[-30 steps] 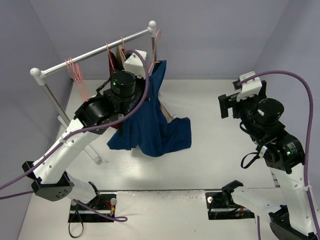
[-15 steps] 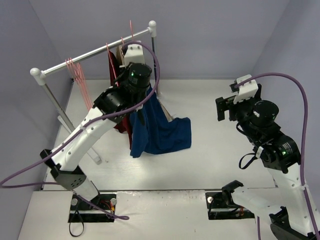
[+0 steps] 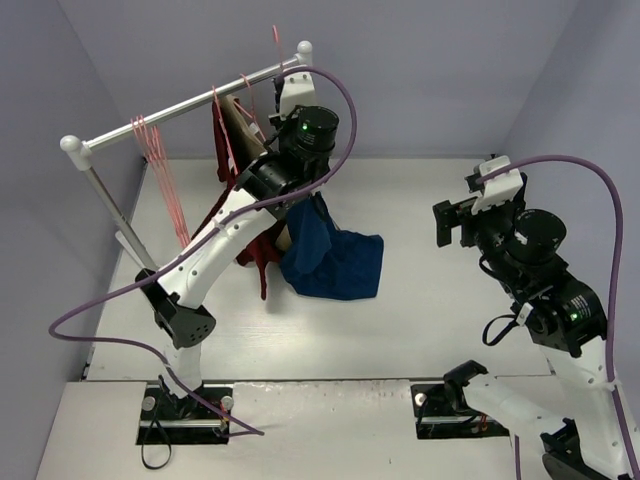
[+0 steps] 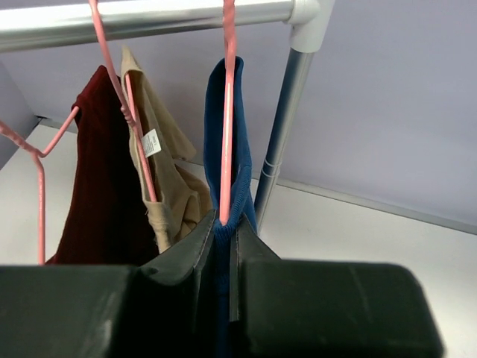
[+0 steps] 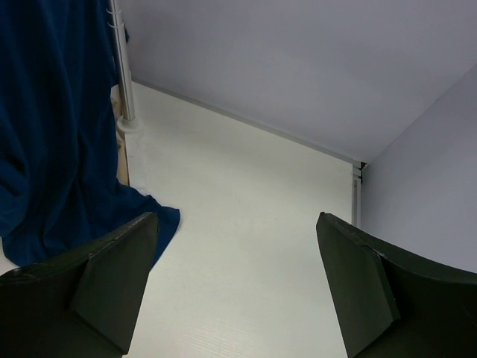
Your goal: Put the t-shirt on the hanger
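Observation:
The navy t-shirt (image 3: 330, 255) hangs from my left gripper (image 3: 292, 100), its lower part lying on the table. In the left wrist view the gripper (image 4: 222, 224) is shut on the shirt's collar (image 4: 216, 112) and on the pink hanger (image 4: 228, 112) inside it. The hanger's neck rises past the rail (image 4: 149, 15) near its right end; its hook is cut off at the top of that view. My right gripper (image 5: 235, 261) is open and empty over bare table, right of the shirt (image 5: 52, 134).
A dark red garment (image 4: 104, 186) and a tan garment (image 4: 160, 179) hang on pink hangers left of the shirt. Spare pink hangers (image 3: 160, 160) hang near the rail's left end. The rail's right post (image 4: 283, 112) stands just behind the shirt.
My left arm has swung up and to the right, lifting the shirt and hanger up to the rail's right end. More of the shirt has come off the table. The right arm has barely moved.

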{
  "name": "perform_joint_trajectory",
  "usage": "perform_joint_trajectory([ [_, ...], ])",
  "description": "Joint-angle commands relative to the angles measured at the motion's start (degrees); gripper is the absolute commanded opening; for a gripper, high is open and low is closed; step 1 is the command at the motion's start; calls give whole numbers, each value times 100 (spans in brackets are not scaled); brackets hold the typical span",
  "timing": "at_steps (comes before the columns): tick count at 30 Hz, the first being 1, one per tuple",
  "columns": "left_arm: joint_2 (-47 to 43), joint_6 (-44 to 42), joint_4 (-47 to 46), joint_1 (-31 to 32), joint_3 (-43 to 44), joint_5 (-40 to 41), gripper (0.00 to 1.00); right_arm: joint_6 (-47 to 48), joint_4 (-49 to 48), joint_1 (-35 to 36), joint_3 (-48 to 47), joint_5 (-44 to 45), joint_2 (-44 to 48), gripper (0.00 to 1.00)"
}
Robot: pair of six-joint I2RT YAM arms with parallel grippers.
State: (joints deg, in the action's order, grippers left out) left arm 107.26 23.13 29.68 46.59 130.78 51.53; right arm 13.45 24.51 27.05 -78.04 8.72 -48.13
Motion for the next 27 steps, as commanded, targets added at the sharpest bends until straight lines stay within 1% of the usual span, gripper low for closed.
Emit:
perform_joint_trajectory([
  [1, 16, 112, -760, -123, 276, 601, 0, -71, -456, 20, 93, -65, 91, 84],
  [9, 277, 287, -1055, -165, -135, 1094, 0, -106, -448, 20, 331, -54, 284, 84],
  [11, 282, 217, -1294, -217, -303, 1075, 0, -108, -447, 13, 364, -55, 319, 84],
  [15, 427, 227, -1245, -246, -319, 1097, 0, -106, -447, 11, 439, -46, 392, 85],
  [18, 488, 296, -1270, -264, -516, 1123, 0, -97, -447, 20, 482, -55, 427, 85],
  [25, 502, 488, -1156, -317, -964, 764, 0, -157, -454, 11, 628, -28, 471, 85],
  [27, 348, 545, -1122, -317, -1200, 532, 8, -204, -447, 20, 685, 9, 496, 85],
])
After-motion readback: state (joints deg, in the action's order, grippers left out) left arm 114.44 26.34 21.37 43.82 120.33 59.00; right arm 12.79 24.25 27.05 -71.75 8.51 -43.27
